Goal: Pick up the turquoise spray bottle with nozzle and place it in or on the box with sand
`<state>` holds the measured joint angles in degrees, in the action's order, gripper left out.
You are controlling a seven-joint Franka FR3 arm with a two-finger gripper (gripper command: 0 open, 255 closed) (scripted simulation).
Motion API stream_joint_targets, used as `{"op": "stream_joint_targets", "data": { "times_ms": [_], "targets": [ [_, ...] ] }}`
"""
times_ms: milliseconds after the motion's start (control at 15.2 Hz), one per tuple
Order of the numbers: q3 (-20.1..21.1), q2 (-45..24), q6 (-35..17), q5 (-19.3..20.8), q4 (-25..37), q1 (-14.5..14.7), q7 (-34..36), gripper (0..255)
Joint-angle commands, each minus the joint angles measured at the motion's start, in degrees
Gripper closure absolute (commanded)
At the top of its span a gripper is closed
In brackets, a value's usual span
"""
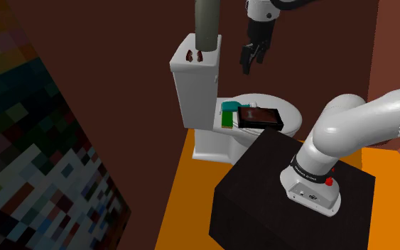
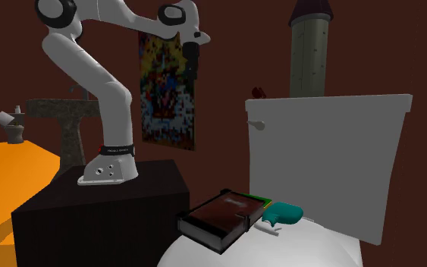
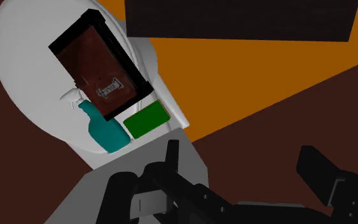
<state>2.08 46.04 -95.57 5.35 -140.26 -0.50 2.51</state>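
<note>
Wrist view: we see our gripper (image 3: 240, 150) spread wide, grasping nothing, above the white toilet lid (image 3: 25, 63), where the turquoise spray bottle (image 3: 107, 132) lies just beside the dark brown box (image 3: 101, 67).

A white toilet (image 1: 197, 92) stands on an orange floor (image 1: 184, 213); a green block (image 3: 147, 119) lies on its closed lid, a grey cylinder (image 1: 207, 25) rises above its tank.
</note>
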Motion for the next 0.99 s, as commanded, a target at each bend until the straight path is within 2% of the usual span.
{"op": "stream_joint_targets", "data": {
  "times_ms": [0, 462, 924],
  "targets": [
    [0.00, 0.00, 0.00, 0.00, 0.00, 0.00, 0.00, 0],
    [-8.89, -4.06, -8.79, 5.17, -5.35, -2.14, -10.77, 0],
    [-17.89, -13.28, -18.69, 9.40, -6.55, -3.95, -21.43, 0]
  ]
}}
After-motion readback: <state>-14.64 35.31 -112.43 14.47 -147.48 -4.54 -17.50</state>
